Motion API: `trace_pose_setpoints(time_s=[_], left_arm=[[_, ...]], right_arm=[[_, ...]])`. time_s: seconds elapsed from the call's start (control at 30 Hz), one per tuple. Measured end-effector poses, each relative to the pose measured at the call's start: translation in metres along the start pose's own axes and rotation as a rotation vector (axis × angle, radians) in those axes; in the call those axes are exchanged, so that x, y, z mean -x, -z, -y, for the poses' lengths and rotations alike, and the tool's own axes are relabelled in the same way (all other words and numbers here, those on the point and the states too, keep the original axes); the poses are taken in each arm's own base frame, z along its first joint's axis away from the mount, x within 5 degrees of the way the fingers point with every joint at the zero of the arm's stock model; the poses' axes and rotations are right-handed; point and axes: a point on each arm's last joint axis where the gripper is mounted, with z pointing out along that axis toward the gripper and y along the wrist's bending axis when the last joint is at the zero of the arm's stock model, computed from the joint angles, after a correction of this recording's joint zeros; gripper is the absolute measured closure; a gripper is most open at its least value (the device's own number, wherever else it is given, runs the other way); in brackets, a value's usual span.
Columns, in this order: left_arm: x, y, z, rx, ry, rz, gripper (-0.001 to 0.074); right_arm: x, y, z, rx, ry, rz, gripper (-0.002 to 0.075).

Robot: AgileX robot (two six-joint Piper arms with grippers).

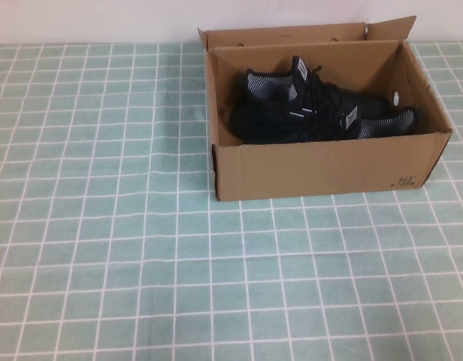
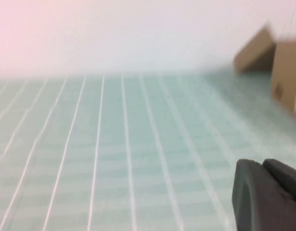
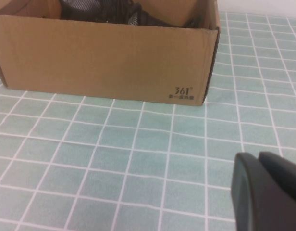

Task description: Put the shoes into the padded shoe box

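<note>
The brown cardboard shoe box [image 1: 322, 169] stands open at the back right of the table, flaps up. Both black knit sneakers [image 1: 314, 113] lie inside it side by side, heel to toe, grey insoles showing. Neither arm shows in the high view. My left gripper [image 2: 263, 164] is shut and empty, low over the cloth far to the left of the box [image 2: 285, 72]. My right gripper [image 3: 257, 156] is shut and empty, in front of the box's printed front wall [image 3: 104, 57], well apart from it. The shoes' tops [image 3: 114, 12] show over the rim.
A green cloth with a white grid [image 1: 141, 248] covers the table. A white wall runs along the back edge [image 1: 96, 19]. The box's back flap [image 1: 284, 34] leans toward the wall.
</note>
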Motion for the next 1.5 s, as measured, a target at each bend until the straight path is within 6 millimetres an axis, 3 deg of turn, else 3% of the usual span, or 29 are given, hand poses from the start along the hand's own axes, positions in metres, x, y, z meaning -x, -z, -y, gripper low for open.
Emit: trace_pose_setpoints(time_s=[0.2, 1.2, 1.5], left_arm=[[-0.019, 0.002, -0.001, 0.014, -0.023, -0.201, 0.0739], [-0.019, 0.002, -0.001, 0.014, -0.023, -0.203, 0.0739], [-0.019, 0.002, -0.001, 0.014, -0.023, -0.203, 0.0739]], right_arm=[[0.0, 0.0, 0.0, 0.0, 0.0, 0.0, 0.0733], [0.0, 0.003, 0.001, -0.015, -0.008, 0.025, 0.0733], [0.015, 0.01, -0.001, -0.056, -0.021, 0.289, 0.0733]])
